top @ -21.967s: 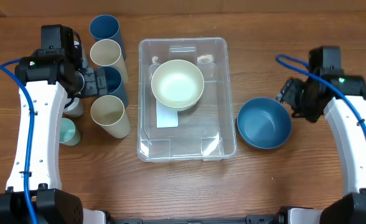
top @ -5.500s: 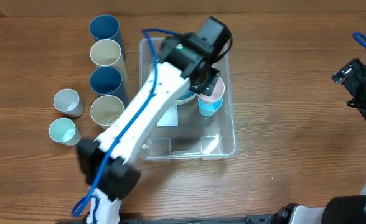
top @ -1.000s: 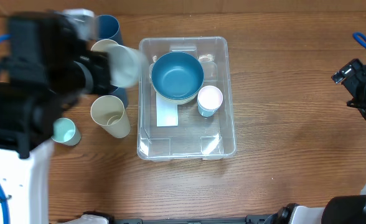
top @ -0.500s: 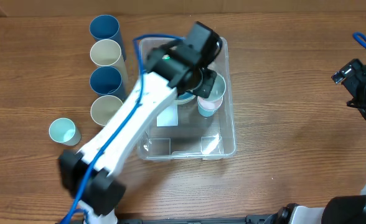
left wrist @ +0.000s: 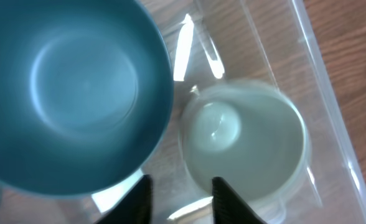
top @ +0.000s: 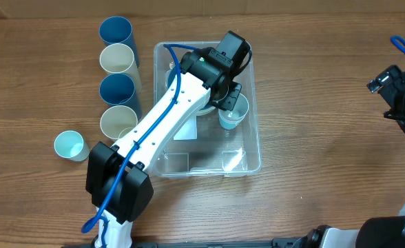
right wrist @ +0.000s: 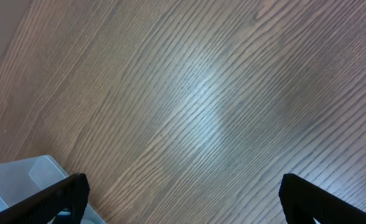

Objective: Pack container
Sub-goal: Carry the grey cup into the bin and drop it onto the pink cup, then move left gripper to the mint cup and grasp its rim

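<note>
Clear plastic marks the container, which sits mid-tabletop in the overhead view. 1 second ago the left arm was over the cups to the left. It now reaches across into the container, and its left pincer is just above a small pale cup by the right wall. The arm hides most of the bowl and part of the white label, on which no writing can be read. Left of the container stand 4 tall cups in a row: blue, cream, blue, cream. A small mint cup sits apart from them. The right arm is at the far right edge.

From the left wrist, a blue bowl lies close beside the pale cup, with the container wall to their right. The fingers stand partly apart, and the cup's near rim lies at the gap between them. They clamp nothing.

From the right wrist, the right pincer is spread wide over bare wood and holds nothing. A container corner shows at lower left.
</note>
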{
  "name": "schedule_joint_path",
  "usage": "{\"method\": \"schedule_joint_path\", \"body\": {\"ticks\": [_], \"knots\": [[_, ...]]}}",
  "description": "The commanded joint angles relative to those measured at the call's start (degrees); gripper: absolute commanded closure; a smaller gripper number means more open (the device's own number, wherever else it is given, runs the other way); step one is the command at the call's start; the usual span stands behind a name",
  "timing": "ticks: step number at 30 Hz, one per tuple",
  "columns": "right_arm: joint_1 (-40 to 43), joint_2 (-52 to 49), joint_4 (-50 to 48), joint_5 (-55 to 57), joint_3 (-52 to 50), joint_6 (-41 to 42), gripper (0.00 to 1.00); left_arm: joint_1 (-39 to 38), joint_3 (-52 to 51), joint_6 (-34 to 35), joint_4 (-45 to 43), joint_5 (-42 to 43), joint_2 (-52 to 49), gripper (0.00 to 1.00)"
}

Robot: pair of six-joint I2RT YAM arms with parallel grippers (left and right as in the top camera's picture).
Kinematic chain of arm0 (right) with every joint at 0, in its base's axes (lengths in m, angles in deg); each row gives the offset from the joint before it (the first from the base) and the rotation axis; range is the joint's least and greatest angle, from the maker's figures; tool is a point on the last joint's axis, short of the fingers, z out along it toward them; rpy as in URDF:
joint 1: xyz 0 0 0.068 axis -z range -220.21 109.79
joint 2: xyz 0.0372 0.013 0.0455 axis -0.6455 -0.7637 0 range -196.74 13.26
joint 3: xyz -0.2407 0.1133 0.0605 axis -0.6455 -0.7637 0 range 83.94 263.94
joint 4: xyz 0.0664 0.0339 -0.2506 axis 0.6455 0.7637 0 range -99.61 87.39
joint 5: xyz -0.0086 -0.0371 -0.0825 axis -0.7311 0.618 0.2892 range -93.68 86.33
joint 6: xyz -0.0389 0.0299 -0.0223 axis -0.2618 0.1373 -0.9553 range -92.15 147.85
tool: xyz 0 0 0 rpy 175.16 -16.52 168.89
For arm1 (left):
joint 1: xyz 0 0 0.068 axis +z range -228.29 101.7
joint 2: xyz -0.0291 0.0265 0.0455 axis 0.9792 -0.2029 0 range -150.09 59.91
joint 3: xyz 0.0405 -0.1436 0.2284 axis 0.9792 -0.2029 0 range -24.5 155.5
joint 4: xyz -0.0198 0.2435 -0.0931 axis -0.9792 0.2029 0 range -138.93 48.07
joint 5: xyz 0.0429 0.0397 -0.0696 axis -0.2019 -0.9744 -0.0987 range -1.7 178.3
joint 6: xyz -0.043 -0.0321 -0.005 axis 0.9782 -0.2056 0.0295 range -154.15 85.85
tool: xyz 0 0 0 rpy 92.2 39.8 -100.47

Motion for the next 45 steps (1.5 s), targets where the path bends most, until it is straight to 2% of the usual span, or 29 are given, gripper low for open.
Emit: {"method": "schedule_joint_path", "body": {"ticks": [1, 5, 10, 11, 15, 22, 23, 26, 32, 38, 45], "knots": [[0.20, 0.31, -0.15, 0.04, 0.57, 0.24, 0.00, 1.33, 10.91, 0.15, 6.99, -3.89, 4.31, 0.37], [0.20, 0.31, -0.15, 0.04, 0.57, 0.24, 0.00, 3.32, 19.34, 0.57, 17.16, -8.90, 8.94, 0.34], [0.20, 0.31, -0.15, 0.02, 0.57, 0.24, 0.00, 8.94, 21.86, 7.17, 28.76, -16.13, 15.96, 0.36], [0.20, 0.31, -0.15, 0.04, 0.57, 0.24, 0.00, 10.69, 20.94, 6.19, 28.81, -15.04, 17.55, 0.39], [0.20, 0.31, -0.15, 0.04, 0.57, 0.24, 0.00, 18.73, 16.44, 6.99, 28.81, -12.63, 23.87, 0.38], [0.20, 0.31, -0.15, 0.04, 0.57, 0.24, 0.00, 41.27, -1.62, 7.19, 28.63, -10.40, 35.87, 0.33], [0.20, 0.31, -0.15, 0.04, 0.57, 0.24, 0.00, 47.54, -7.52, 6.47, 27.04, -6.54, 37.70, 0.33], [0.20, 0.31, -0.15, 0.04, 0.57, 0.24, 0.00, 55.89, -17.62, 3.02, 21.03, 2.19, 39.58, 0.31], [0.20, 0.31, -0.17, 0.04, 0.57, 0.24, 0.00, 69.20, -37.70, 2.82, 6.10, 10.05, 37.99, 0.29], [0.20, 0.31, -0.15, 0.04, 0.57, 0.24, 0.00, 71.73, -48.06, 2.67, -6.14, 12.11, 33.77, 0.34], [0.20, 0.31, -0.15, 0.04, 0.57, 0.24, 0.00, 71.69, -50.82, 2.64, -12.61, 11.52, 28.85, 0.46]]}}
